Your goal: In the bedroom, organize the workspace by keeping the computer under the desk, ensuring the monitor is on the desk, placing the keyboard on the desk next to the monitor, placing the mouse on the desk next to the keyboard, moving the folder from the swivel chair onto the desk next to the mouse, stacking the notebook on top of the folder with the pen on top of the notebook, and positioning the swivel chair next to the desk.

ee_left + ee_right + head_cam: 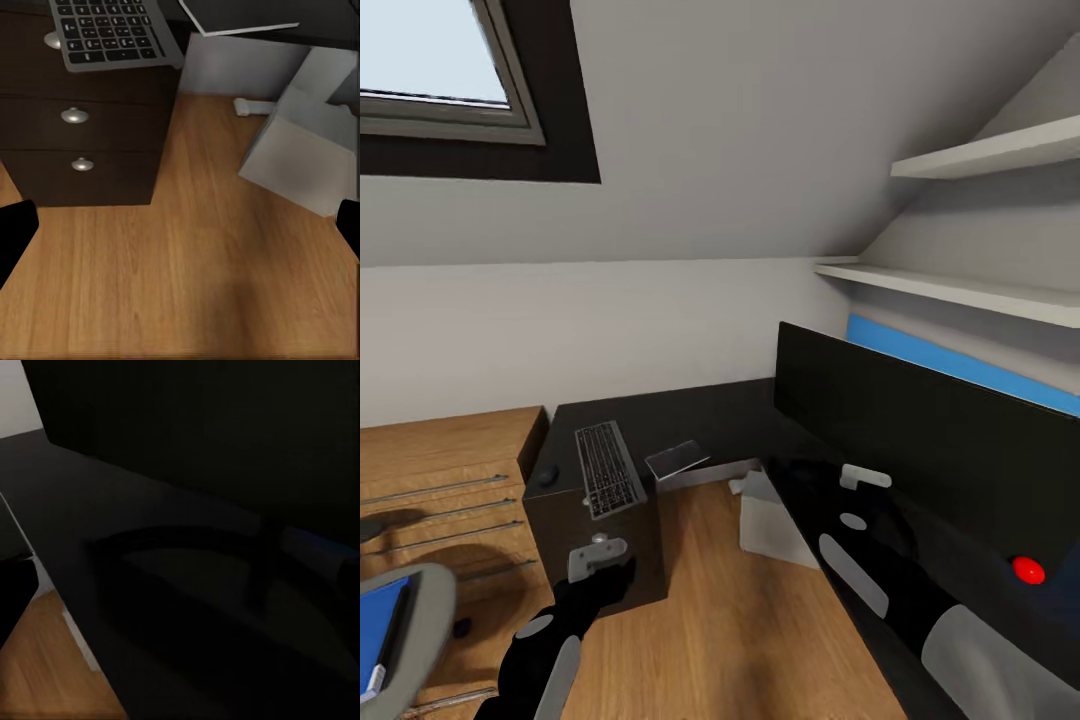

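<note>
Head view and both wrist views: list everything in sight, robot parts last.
desk: one, glossy black, in the corner
keyboard: one, grey with black keys, on the desk above the drawers
mouse: one, dark, left of the keyboard
notebook: one, dark grey, on the desk right of the keyboard
monitor: one, black, on the desk's right wing
computer: one, light grey, on the floor under the desk
folder: one, blue, on the swivel chair
wall shelves: two, white, upper right
left hand: black, before the drawers
right hand: black, by the monitor
</note>
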Motion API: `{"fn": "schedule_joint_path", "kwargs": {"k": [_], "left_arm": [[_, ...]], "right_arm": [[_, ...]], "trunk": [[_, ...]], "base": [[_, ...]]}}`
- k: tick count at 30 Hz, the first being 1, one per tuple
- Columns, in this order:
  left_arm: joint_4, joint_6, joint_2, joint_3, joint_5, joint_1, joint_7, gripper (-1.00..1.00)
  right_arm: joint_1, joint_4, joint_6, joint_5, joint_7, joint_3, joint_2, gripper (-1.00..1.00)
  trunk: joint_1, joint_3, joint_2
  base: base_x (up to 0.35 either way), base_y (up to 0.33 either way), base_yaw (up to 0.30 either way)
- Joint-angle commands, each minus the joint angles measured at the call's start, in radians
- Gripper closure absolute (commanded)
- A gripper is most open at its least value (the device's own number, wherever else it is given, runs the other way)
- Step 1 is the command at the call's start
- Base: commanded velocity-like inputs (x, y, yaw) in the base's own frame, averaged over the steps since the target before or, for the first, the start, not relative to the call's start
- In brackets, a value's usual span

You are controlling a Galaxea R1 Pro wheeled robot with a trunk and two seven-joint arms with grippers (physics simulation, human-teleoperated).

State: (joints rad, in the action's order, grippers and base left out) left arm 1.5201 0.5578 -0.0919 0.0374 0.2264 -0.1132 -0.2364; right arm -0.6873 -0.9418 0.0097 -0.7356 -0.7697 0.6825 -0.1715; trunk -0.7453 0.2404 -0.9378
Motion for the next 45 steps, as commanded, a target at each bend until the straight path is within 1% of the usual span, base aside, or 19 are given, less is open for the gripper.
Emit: {"fn": "schedule_joint_path", "kwargs": {"k": [1,18,24,29,30,36,37,38,39,40,41,43,45], "left_arm": [[0.002,0.004,0.0,0.001,0.011,-0.001,-0.009,-1.0],[0.002,0.004,0.001,-0.001,0.011,-0.001,-0.009,-1.0],[0.002,0.004,0.001,-0.001,0.009,-0.001,-0.009,-1.0],[0.002,0.004,0.001,-0.001,0.008,-0.001,-0.009,-1.0],[0.002,0.004,0.001,-0.001,0.009,-0.001,-0.009,-1.0],[0.002,0.004,0.002,-0.002,0.009,0.0,-0.009,-1.0],[0.002,0.004,0.002,-0.003,0.01,-0.001,-0.009,-1.0],[0.002,0.004,0.002,-0.003,0.01,-0.001,-0.009,-1.0],[0.002,0.004,0.003,-0.004,0.01,-0.001,-0.009,-1.0],[0.002,0.004,0.003,-0.004,0.01,0.0,-0.009,-1.0],[0.002,0.004,0.003,-0.004,0.01,-0.001,-0.009,-1.0],[0.002,0.004,0.003,-0.005,0.01,-0.001,-0.009,-1.0],[0.001,0.004,0.003,-0.007,0.01,-0.001,-0.009,-1.0]], "right_arm": [[-0.001,-0.002,0.001,-0.006,-0.006,0.004,-0.002,-1.0],[-0.001,0.001,0.0,-0.006,-0.008,0.004,-0.001,-1.0],[0.0,0.001,0.0,-0.004,-0.009,-0.001,-0.008,-1.0],[0.014,-0.001,-0.004,-0.004,-0.009,-0.004,-0.027,-1.0],[0.019,-0.001,-0.046,-0.006,-0.011,-0.006,-0.046,-1.0],[0.026,-0.003,-0.08,-0.011,-0.025,-0.007,-0.077,-1.0],[0.028,-0.003,-0.093,-0.026,-0.039,-0.008,-0.091,-1.0],[0.029,-0.004,-0.099,-0.034,-0.043,-0.008,-0.097,-1.0],[0.029,-0.006,-0.113,-0.056,-0.049,-0.008,-0.107,-1.0],[0.029,-0.007,-0.119,-0.068,-0.052,-0.009,-0.112,-1.0],[0.03,-0.011,-0.132,-0.094,-0.055,-0.009,-0.124,-1.0],[0.03,-0.014,-0.142,-0.122,-0.056,-0.009,-0.137,-1.0],[0.03,-0.019,-0.161,-0.177,-0.058,-0.008,-0.162,-1.0]], "trunk": [[0.0,0.001,-0.001],[0.0,0.001,-0.001],[0.0,0.001,-0.001],[0.0,0.001,-0.001],[0.0,0.001,-0.001],[0.0,0.001,-0.001],[0.0,0.001,-0.001],[0.0,0.001,-0.001],[0.0,0.001,-0.001],[0.0,0.001,-0.001],[0.0,0.001,-0.001],[0.0,0.001,-0.001],[0.0,0.001,-0.001]], "base": [[-0.21,-0.263,0.001],[-0.295,-0.162,0.0],[-0.199,-0.248,0.0],[-0.034,-0.284,0.0],[-0.005,-0.101,0.0],[-0.002,-0.037,0.0],[0.0,-0.009,0.0],[0.0,-0.007,0.0],[0.0,-0.004,0.0],[0.0,-0.004,0.0],[0.0,-0.002,0.0],[0.0,-0.002,0.0],[0.0,0.0,0.0]]}}
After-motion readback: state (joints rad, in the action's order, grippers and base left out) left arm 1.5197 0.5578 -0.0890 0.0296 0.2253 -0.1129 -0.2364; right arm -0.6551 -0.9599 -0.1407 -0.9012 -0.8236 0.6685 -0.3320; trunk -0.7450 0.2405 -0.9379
